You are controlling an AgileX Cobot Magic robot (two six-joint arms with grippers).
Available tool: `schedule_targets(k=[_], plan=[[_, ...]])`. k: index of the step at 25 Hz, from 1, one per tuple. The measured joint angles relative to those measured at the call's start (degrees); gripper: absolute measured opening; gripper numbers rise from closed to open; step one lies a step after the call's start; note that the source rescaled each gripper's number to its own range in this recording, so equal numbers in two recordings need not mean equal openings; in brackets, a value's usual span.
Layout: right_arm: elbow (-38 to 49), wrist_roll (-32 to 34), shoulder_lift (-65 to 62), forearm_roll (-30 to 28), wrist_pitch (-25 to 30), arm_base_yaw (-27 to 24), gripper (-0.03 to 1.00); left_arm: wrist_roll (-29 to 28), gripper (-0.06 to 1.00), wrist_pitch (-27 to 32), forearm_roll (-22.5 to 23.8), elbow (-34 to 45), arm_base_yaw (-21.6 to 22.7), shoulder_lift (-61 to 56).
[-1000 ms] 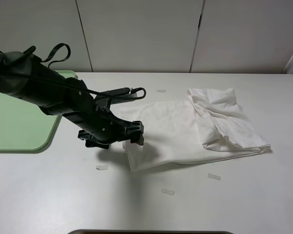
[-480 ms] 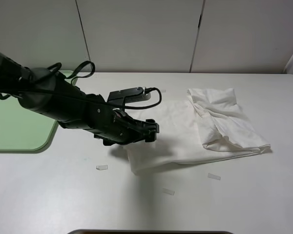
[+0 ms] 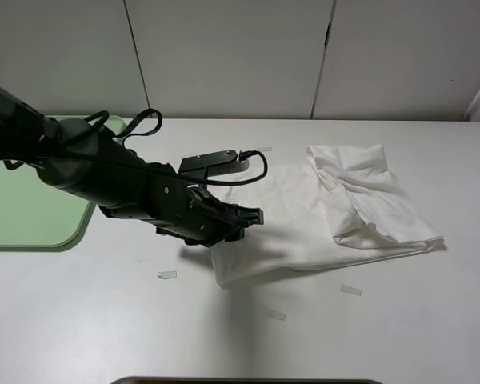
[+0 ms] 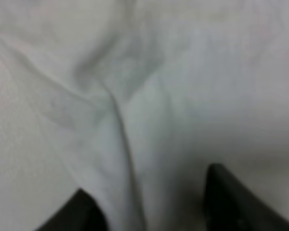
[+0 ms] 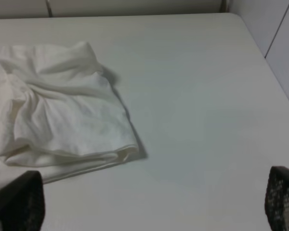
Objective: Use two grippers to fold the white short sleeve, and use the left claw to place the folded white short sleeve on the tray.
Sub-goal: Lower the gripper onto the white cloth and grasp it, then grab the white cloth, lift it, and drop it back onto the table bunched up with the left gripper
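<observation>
Progress: early. The large white cotton short sleeve point(image 3: 304, 216) lies on the white counter point(image 3: 88, 320) with one side folded over; folding is incomplete. It is not yet on the pale green rectangular plastic tray point(image 3: 32, 216) at the counter's left end.

Left claw point(image 3: 244, 218): jaws apart, straddling a cloth ridge at the shirt's left corner; grip unconfirmed. Right claw point(image 5: 154, 202): wide, empty.

Count: one shirt, one tray, two claws, four small white paper strips point(image 3: 167, 274).

You'll find nothing to read here: the white shirt point(image 3: 320, 208), the green tray point(image 3: 24, 216), the paper strips point(image 3: 167, 274), the tabletop point(image 3: 384, 320) and the wall panels point(image 3: 224, 56) show no legible words, numbers or labels.
</observation>
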Motion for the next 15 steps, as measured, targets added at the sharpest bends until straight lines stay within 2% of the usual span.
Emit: schedule_targets(k=[4, 6, 15], plan=[[0.0, 0.0, 0.0, 0.0, 0.0, 0.0, 1.00, -0.2, 0.14, -0.5, -0.1, 0.1, 0.0, 0.4], [0.0, 0.0, 0.0, 0.0, 0.0, 0.0, 1.00, -0.2, 0.05, -0.8, -0.1, 0.1, 0.0, 0.4], [0.0, 0.0, 0.0, 0.0, 0.0, 0.0, 1.00, 0.8, 0.03, 2.5, -0.1, 0.2, 0.0, -2.8]])
